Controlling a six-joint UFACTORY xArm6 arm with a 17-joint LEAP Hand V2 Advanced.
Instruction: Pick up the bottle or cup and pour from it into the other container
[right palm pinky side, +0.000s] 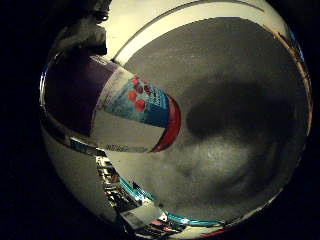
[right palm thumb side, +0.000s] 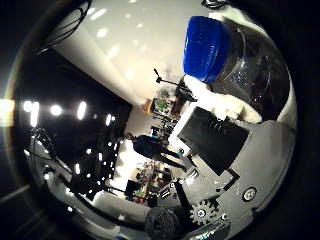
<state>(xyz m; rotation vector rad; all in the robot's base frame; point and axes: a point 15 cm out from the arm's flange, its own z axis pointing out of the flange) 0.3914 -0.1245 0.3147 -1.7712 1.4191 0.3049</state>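
In the right thumb side palm view, a clear bottle (right palm thumb side: 245, 60) with a blue cap (right palm thumb side: 207, 47) lies close to the palm, seen against the ceiling. My hand (right palm thumb side: 210, 145) shows as black and white finger parts curled beside it, with geared parts below. In the right little finger side palm view, a container body (right palm pinky side: 115, 100) with a purple, white and blue label and a red end fills the near side. It is held above the grey table (right palm pinky side: 250, 70). I cannot tell for sure that it is the same bottle.
The grey table top carries a dark shadow (right palm pinky side: 230, 110), and a pale band (right palm pinky side: 165, 30) runs along its edge. The right thumb side palm view shows ceiling lights (right palm thumb side: 55, 110) and cluttered room furniture (right palm thumb side: 160, 150) far off.
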